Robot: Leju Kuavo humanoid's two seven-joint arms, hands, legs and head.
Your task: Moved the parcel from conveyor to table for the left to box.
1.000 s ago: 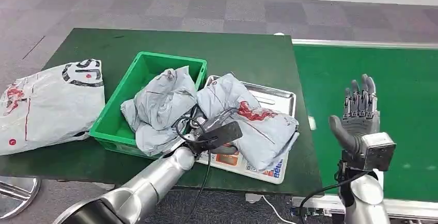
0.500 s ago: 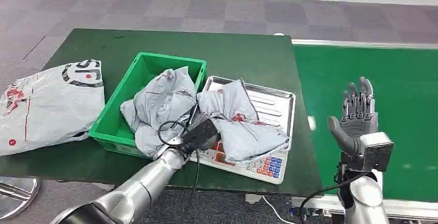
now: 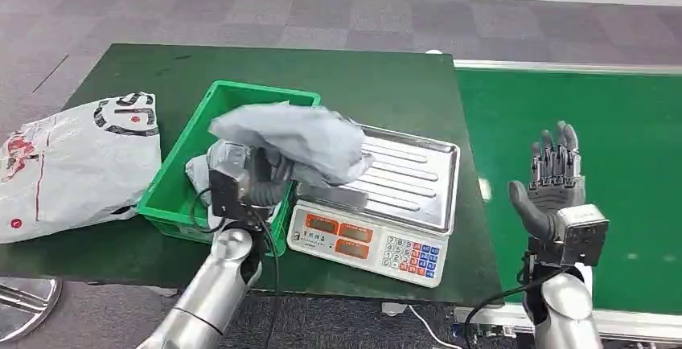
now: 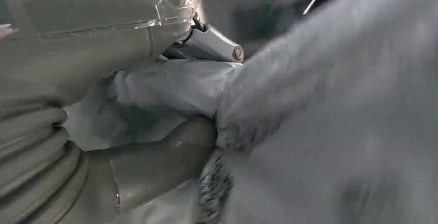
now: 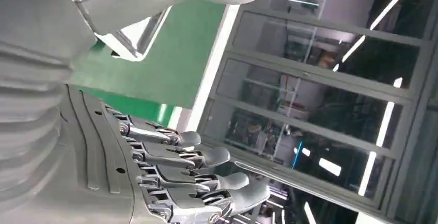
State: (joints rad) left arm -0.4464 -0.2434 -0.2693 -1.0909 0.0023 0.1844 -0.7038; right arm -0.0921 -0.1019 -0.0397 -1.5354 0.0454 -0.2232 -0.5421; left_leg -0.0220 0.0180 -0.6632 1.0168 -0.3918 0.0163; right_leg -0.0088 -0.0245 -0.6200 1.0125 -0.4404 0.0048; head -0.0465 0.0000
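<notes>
Grey parcel point(image 3: 291, 138) clamped in left hand point(image 3: 256, 182), long axis level, spanning from above green bin point(image 3: 173, 196) toward scale point(image 3: 402, 196). Right hand point(image 3: 553, 180) empty, fingers apart.

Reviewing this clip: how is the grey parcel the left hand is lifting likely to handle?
Probably floppy: the grey parcel drapes and creases around the left hand. Likely light, since one bunched corner carries it. The glossy film could slip, and its loose end may snag on the green bin.

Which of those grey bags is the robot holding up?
The grey parcel raised mostly above the green bin, gripped by the left hand. Another grey parcel lies in the green bin.
</notes>
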